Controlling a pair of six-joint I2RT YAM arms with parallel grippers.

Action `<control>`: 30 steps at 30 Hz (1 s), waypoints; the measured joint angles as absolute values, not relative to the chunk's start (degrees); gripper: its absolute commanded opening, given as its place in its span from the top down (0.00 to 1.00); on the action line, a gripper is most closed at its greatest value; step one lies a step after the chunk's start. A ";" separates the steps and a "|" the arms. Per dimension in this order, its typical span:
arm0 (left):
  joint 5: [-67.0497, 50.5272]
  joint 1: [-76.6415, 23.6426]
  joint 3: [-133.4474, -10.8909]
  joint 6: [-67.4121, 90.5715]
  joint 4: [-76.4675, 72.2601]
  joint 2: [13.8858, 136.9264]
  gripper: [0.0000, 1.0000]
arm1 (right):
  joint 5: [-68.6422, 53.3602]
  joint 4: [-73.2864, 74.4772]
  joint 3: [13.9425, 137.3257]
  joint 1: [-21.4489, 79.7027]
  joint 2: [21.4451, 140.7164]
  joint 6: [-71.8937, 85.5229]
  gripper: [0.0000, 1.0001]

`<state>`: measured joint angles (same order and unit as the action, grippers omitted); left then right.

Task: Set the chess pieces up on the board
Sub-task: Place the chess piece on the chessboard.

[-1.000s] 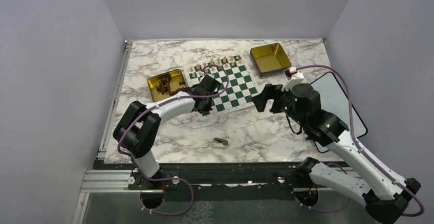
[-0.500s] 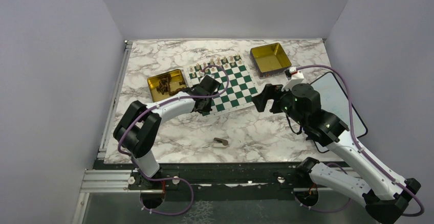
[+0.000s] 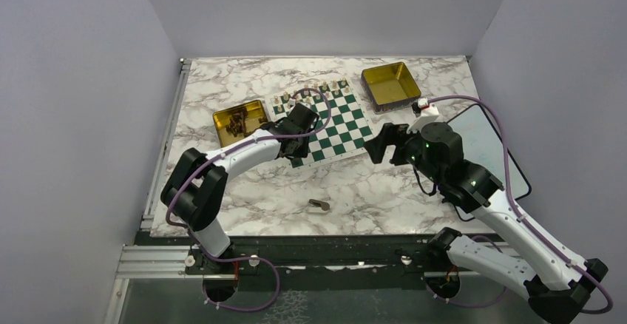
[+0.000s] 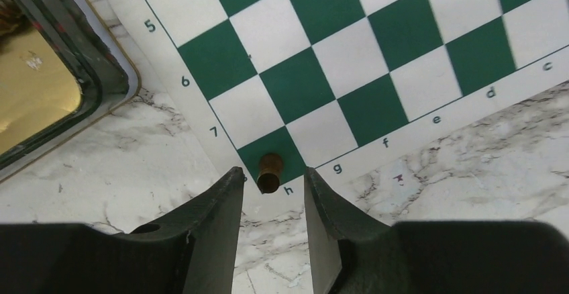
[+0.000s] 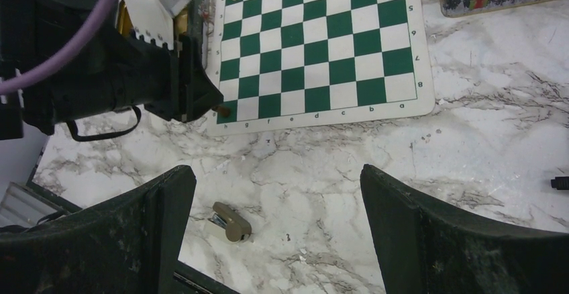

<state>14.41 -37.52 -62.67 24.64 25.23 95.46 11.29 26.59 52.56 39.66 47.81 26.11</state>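
Dark piece stands on the near-left corner square of the board. Left claw straddles it, narrowly parted, touching neither side. Right claw gapes wide, empty, over the desk. Judged: placement step, at release. You'll next need a straight lift clear, then a reach to the left tin for another.

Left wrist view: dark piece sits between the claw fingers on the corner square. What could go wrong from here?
1. The piece stands inside the open left claw, thin gaps either side; sideways drift while lifting could topple it.
2. It seems to sit about the square's middle, near the border of the board; a nudge may push it off.
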 measured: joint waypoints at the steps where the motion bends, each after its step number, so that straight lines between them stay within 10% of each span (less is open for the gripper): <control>1: 14.39 -37.52 -63.40 24.64 25.76 95.15 0.60 | 11.29 26.59 52.42 39.66 47.70 26.11 0.02; 30: 12.08 -8.99 -71.94 21.61 26.65 96.57 0.66 | 11.31 26.63 51.24 39.66 46.33 26.09 0.02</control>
